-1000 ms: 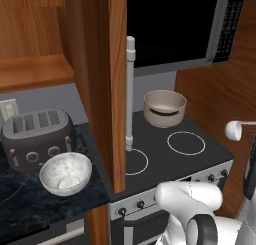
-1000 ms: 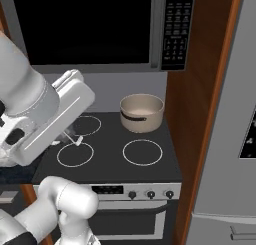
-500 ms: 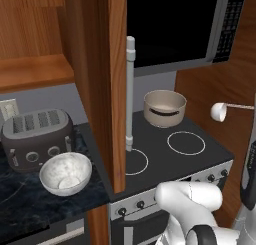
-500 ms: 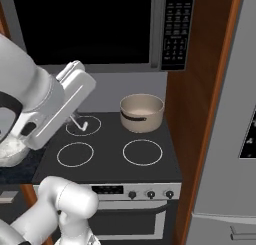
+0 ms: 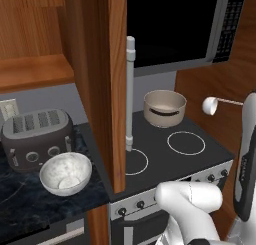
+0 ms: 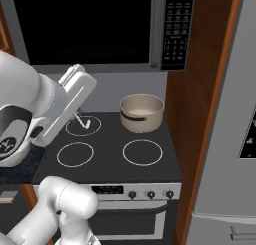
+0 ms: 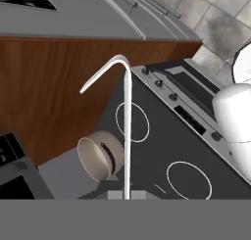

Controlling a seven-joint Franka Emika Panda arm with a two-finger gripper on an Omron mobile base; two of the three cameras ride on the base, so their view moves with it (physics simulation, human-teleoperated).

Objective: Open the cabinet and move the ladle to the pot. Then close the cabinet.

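The fingers pinch the ladle [image 5: 210, 105] in open air right of the pot [image 5: 164, 108], cabinet [image 5: 102, 79] open.

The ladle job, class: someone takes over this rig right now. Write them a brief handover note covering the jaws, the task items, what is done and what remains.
Jaws: shut on the ladle, carried in the air right of the pot, over the stove.
Pot: empty, on the back right burner.
Cabinet: door open, swung out over the counter edge.
Done: cabinet opened, ladle taken.
Left: put the ladle in the pot, then close the cabinet.
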